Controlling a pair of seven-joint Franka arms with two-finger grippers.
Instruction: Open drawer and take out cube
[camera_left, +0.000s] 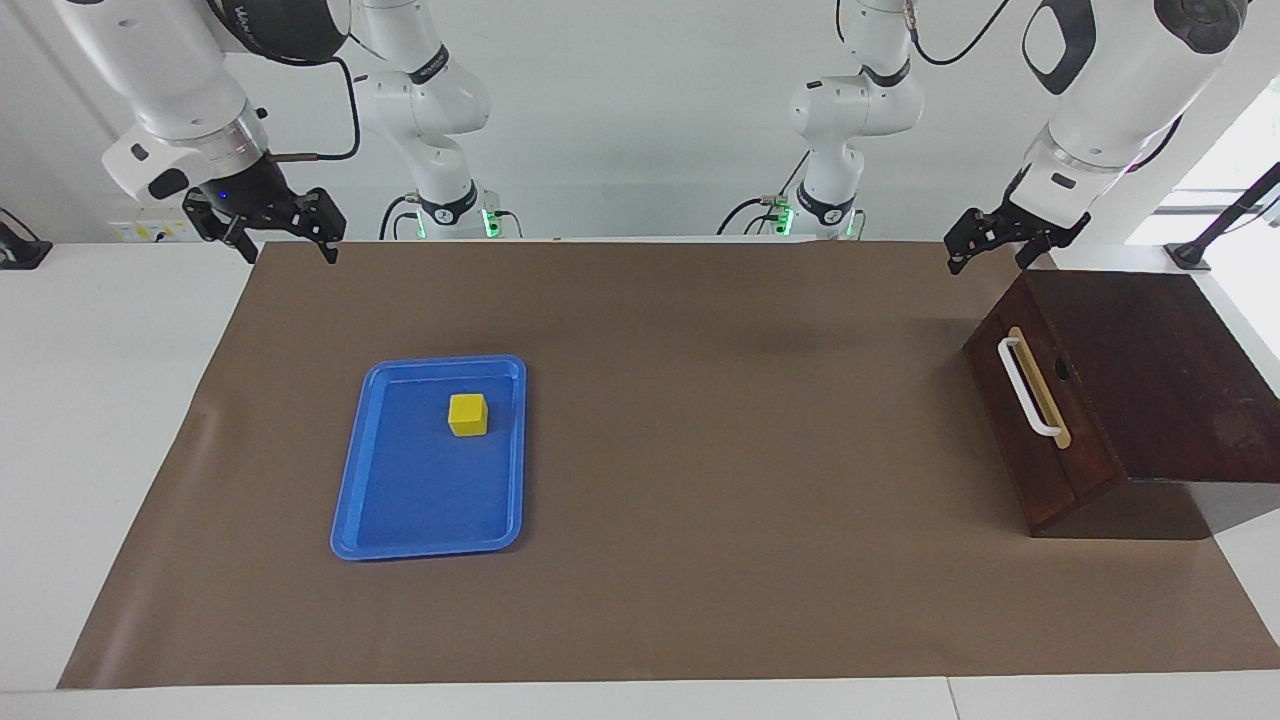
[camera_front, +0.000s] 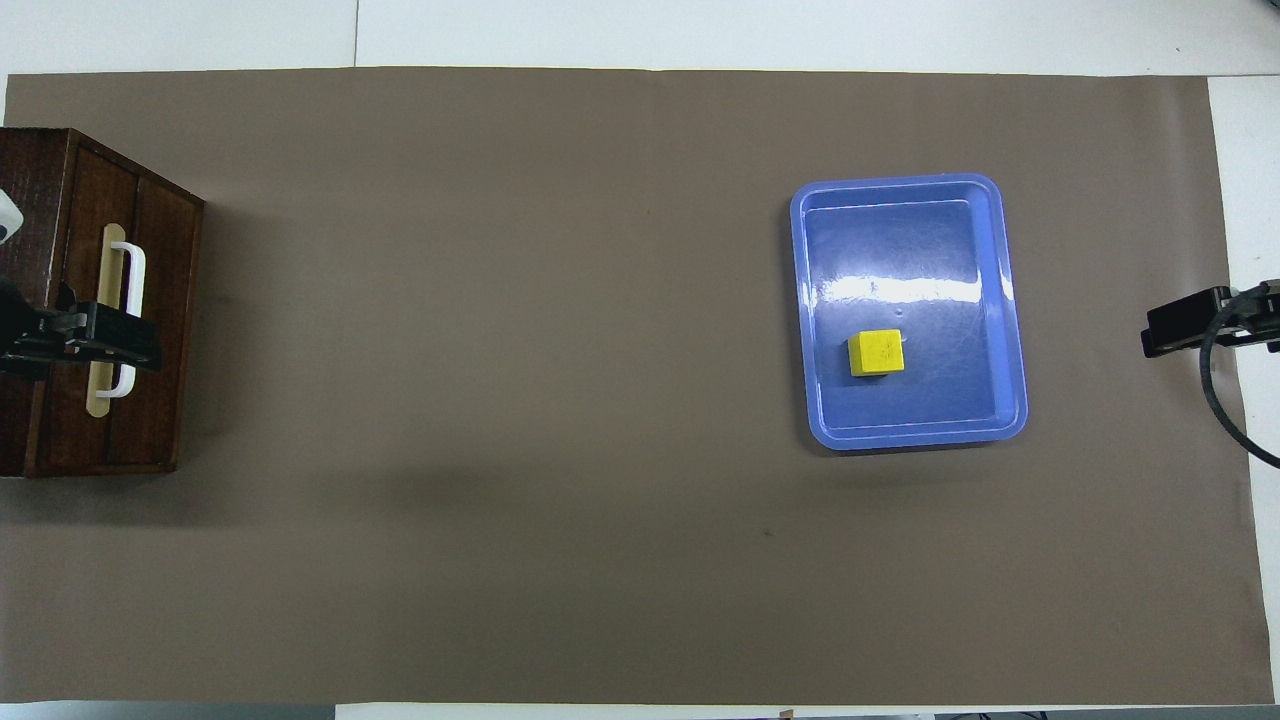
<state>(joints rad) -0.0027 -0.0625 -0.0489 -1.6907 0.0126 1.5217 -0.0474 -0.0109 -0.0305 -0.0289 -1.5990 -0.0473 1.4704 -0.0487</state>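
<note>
The drawer (camera_left: 1078, 425) is shut in its dark wooden box (camera_left: 1160, 370) at the left arm's end of the table, its white bar handle (camera_left: 1030, 388) facing the middle of the table. The yellow cube (camera_left: 467, 414) lies in a blue tray (camera_left: 400, 520) toward the right arm's end; it also shows in the overhead view (camera_front: 876, 353). My left gripper (camera_left: 992, 258) hangs open and empty in the air over the box's corner nearest the robots, over the handle in the overhead view (camera_front: 110, 345). My right gripper (camera_left: 282, 245) is open, empty and raised over the mat's edge.
A brown mat (camera_left: 700, 450) covers the table, white tabletop showing around it. The blue tray (camera_front: 1010, 300) holds only the cube.
</note>
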